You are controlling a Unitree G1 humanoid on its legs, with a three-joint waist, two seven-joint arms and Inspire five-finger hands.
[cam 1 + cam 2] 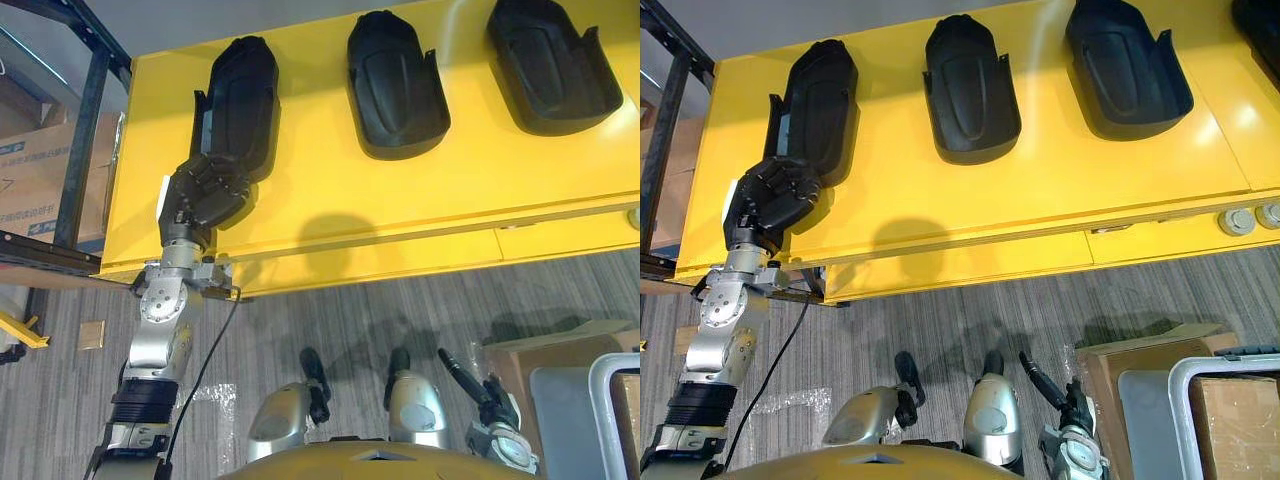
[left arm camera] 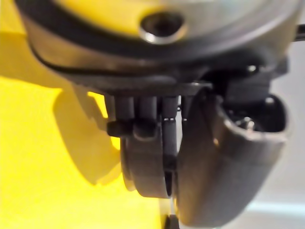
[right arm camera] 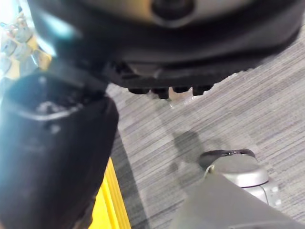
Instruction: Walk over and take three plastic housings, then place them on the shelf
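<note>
Three black plastic housings lie in a row on a yellow table top (image 1: pixel 400 200): a left housing (image 1: pixel 240 100), a middle housing (image 1: pixel 395 85) and a right housing (image 1: pixel 550 65). My left hand (image 1: pixel 205 195) rests on the near end of the left housing, its fingers (image 2: pixel 143 143) and thumb (image 2: pixel 228 162) closed on themselves. Down by my side over the carpet, my right hand (image 1: pixel 495 410) hangs with relaxed fingers and holds nothing.
A black metal rack (image 1: pixel 90 120) with cardboard boxes (image 1: pixel 30 170) behind it stands left of the table. At the lower right are a cardboard box (image 1: pixel 1140 370) and a grey bin (image 1: pixel 1230 400). Two small round fittings (image 1: pixel 1237 222) lie on the lower shelf, at the right.
</note>
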